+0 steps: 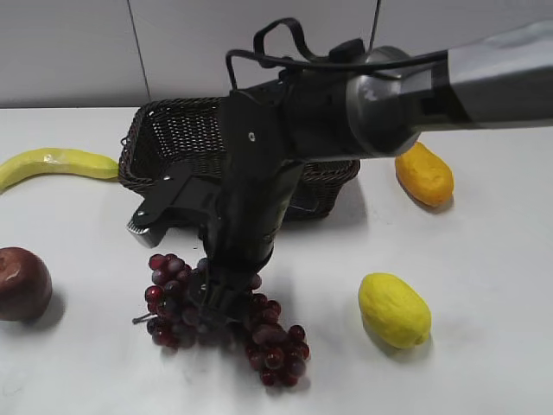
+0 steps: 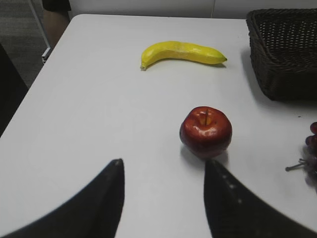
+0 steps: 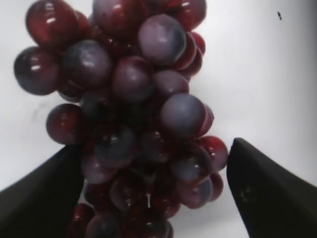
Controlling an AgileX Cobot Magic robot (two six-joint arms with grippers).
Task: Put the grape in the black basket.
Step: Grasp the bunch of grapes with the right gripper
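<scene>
The grape bunch (image 1: pixel 173 298), many small dark red-purple grapes, lies on the white table in front of the black basket (image 1: pixel 173 130). My right gripper (image 1: pixel 214 304) reaches down from the right onto the bunch. In the right wrist view its fingers (image 3: pixel 156 146) are open on either side of the grapes (image 3: pixel 133 99); the left finger is against them and the right finger stands a little apart. My left gripper (image 2: pixel 163 161) is open and empty above bare table. The basket's corner (image 2: pixel 287 49) and a few grapes (image 2: pixel 312 148) show at the right of the left wrist view.
A dark red apple (image 1: pixel 22 281) (image 2: pixel 205 131) sits left of the grapes. A banana (image 1: pixel 52 164) (image 2: pixel 183 52) lies at the far left. A yellow fruit (image 1: pixel 393 309) is at the front right and an orange-yellow one (image 1: pixel 423 173) right of the basket.
</scene>
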